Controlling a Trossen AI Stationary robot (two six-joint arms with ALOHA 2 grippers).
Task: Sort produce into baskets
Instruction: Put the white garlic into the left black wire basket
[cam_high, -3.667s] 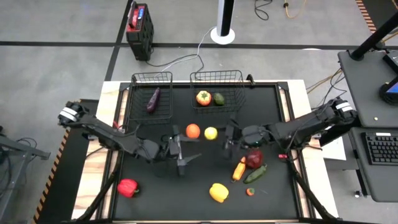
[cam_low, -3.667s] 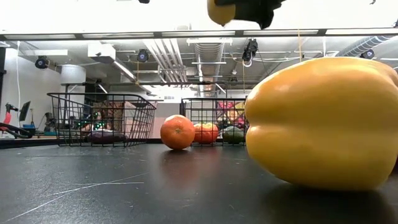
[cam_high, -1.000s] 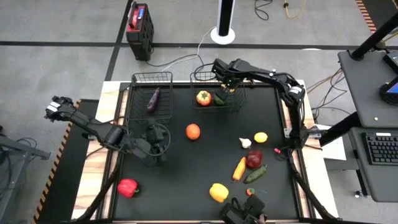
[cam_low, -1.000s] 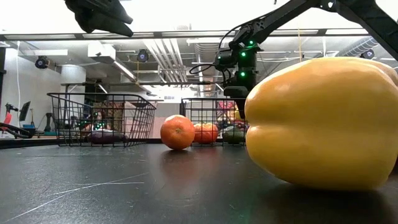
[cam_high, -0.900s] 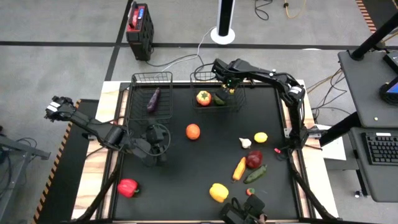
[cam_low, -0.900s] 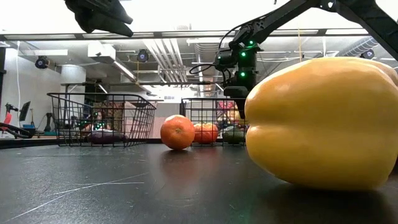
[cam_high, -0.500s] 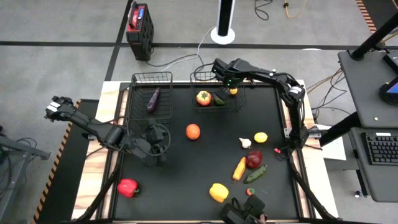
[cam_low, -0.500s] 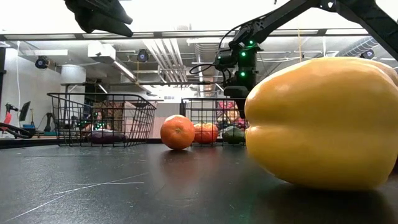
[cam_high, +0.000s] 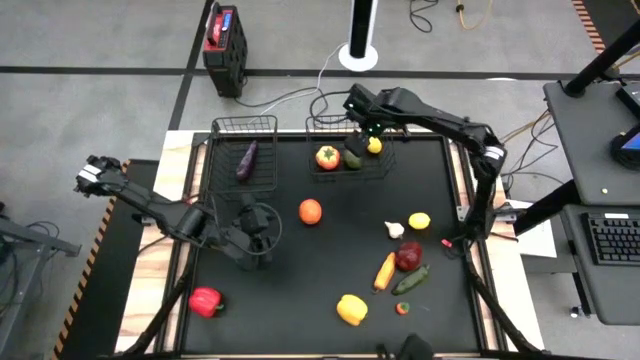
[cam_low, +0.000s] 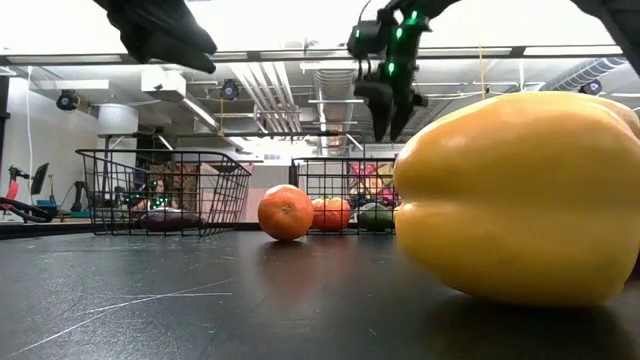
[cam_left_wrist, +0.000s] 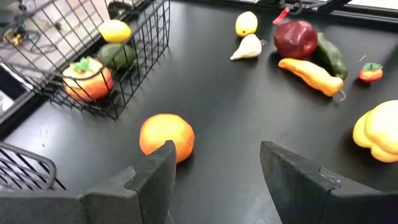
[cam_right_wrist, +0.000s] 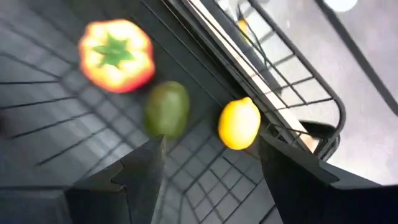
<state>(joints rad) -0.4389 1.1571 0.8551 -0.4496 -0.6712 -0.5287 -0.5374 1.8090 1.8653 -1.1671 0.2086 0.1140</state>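
The wider basket (cam_high: 350, 147) at the table's far edge holds an orange-red pepper (cam_high: 327, 157), an avocado (cam_high: 352, 160) and a lemon (cam_high: 373, 145), all lying on its floor. My right gripper (cam_high: 362, 125) hangs open above that basket, fingers pointing down, holding nothing; its wrist view shows the lemon (cam_right_wrist: 239, 123) below it. The narrower basket (cam_high: 245, 150) holds a purple eggplant (cam_high: 246, 160). My left gripper (cam_high: 262, 225) hovers open left of centre, the orange (cam_left_wrist: 166, 135) on the table just ahead of it.
Loose on the table's right half lie a garlic (cam_high: 394, 230), a second lemon (cam_high: 419, 221), a dark red round fruit, a long orange pepper, a green vegetable (cam_high: 410, 280), a yellow pepper (cam_high: 351, 309) and a small red piece (cam_high: 402, 308). A red pepper (cam_high: 205, 300) lies near left.
My right gripper has risen straight up out of the wider basket and now hangs above its rim. The lemon it stood over stays on the basket floor and now shows clear of the fingers.
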